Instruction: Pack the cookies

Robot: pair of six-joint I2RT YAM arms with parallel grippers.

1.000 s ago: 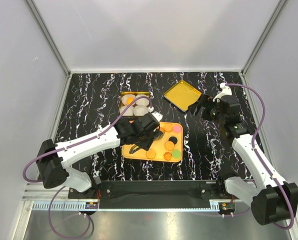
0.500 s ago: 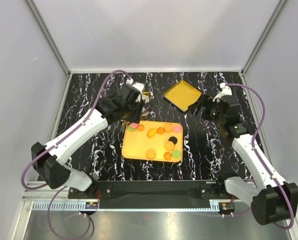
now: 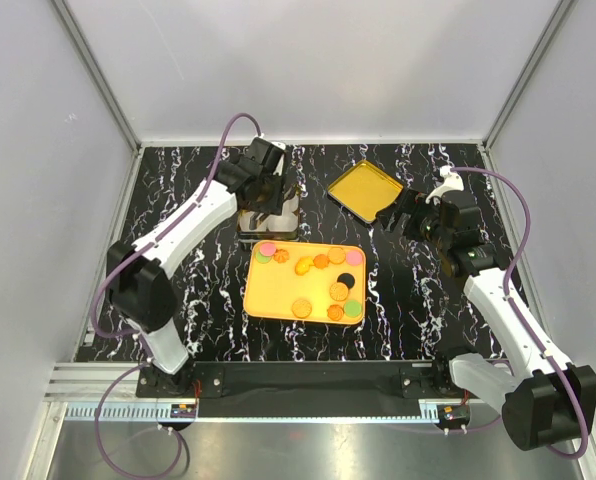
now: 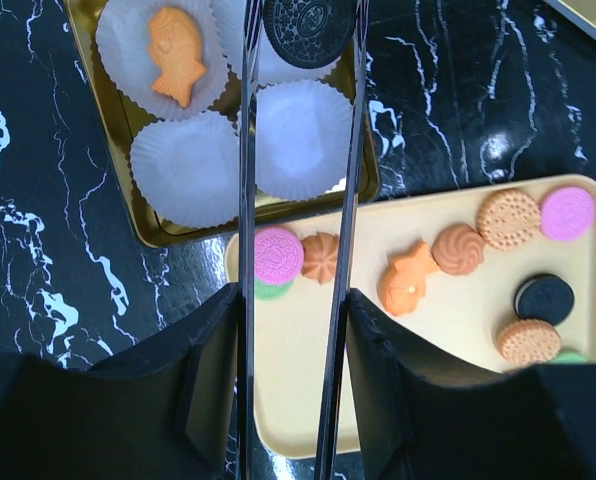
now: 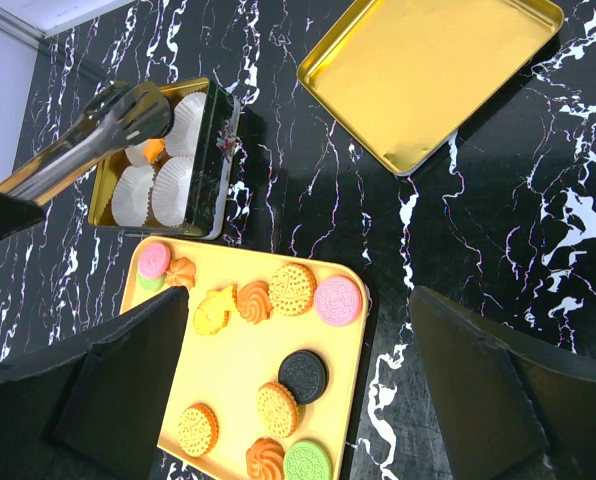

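Note:
My left gripper (image 3: 264,186) is shut on metal tongs (image 4: 246,200). The tongs' tips pinch a black round cookie (image 4: 309,22) over a white paper cup in the gold tin (image 4: 143,228). An orange fish-shaped cookie (image 4: 175,55) lies in another cup; two cups (image 4: 185,172) are empty. Several cookies lie on the yellow tray (image 3: 276,300): pink (image 5: 338,300), black (image 5: 303,375), green (image 5: 308,462) and orange-tan ones (image 5: 293,288). My right gripper (image 3: 402,214) is open and empty, hovering right of the tray.
The tin's gold lid (image 3: 364,190) lies upside down at the back right, just left of my right gripper; it also shows in the right wrist view (image 5: 428,80). The table is black marble (image 3: 178,190), with white walls around it.
My left arm has swung from above the tray's left part to the far side, over the tin, carrying the tongs. The right arm has not moved.

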